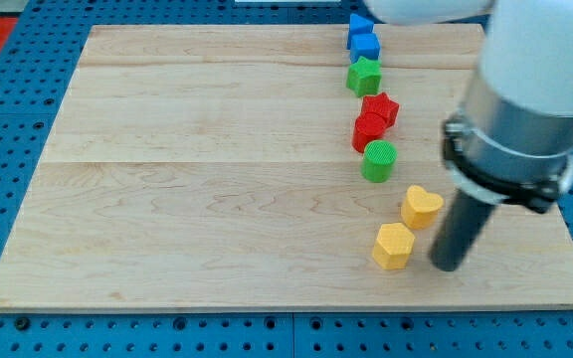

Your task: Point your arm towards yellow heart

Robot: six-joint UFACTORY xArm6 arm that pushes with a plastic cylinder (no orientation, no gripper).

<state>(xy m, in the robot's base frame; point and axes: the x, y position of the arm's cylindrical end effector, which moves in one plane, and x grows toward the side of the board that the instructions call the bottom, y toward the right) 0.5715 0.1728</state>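
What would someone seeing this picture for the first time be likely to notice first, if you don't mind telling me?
Probably the big white and grey arm filling the view's right, its dark rod ending at my tip just right of the yellow hexagon and below the yellow heart. Next, the column of blocks running up from there: green cylinder, two red blocks, green star and two blue blocks at the board's top edge.
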